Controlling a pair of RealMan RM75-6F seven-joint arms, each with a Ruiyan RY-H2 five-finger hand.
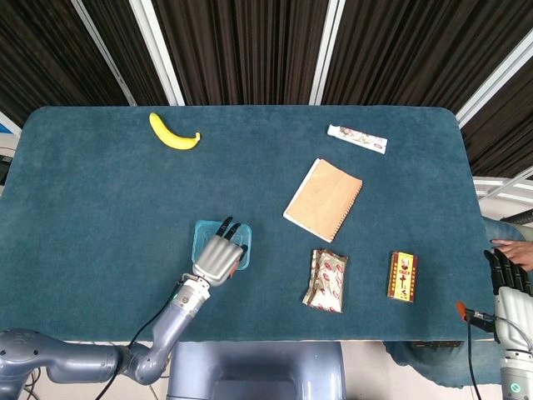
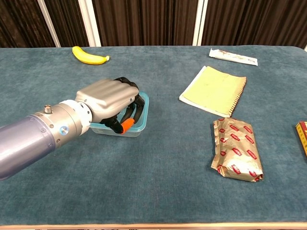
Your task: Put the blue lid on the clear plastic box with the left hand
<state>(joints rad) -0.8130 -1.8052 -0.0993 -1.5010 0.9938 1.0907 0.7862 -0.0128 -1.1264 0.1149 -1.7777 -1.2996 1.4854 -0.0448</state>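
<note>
Blue lid [image 2: 143, 108] sits on the clear box [image 2: 128, 129], near the front of the teal tabletop [image 1: 100, 200]; we cannot see anything inside the box. Our left hand [image 2: 109, 98] lies over the lid, its dark fingers [image 2: 135, 110] curled down and touching it. The lid shows as a thin blue rim around the box top, mostly hidden by the hand. Open cloth stretches left and behind the box, up to the banana [image 1: 173, 133] at the far edge. To the right lie a notebook [image 1: 323, 199], a foil packet [image 1: 326, 280], a small yellow box [image 1: 403, 276] and a tube [image 1: 356, 138]. Our right hand [image 1: 510, 279] hangs off the tabletop's right edge; its fingers are open and straight.
</note>
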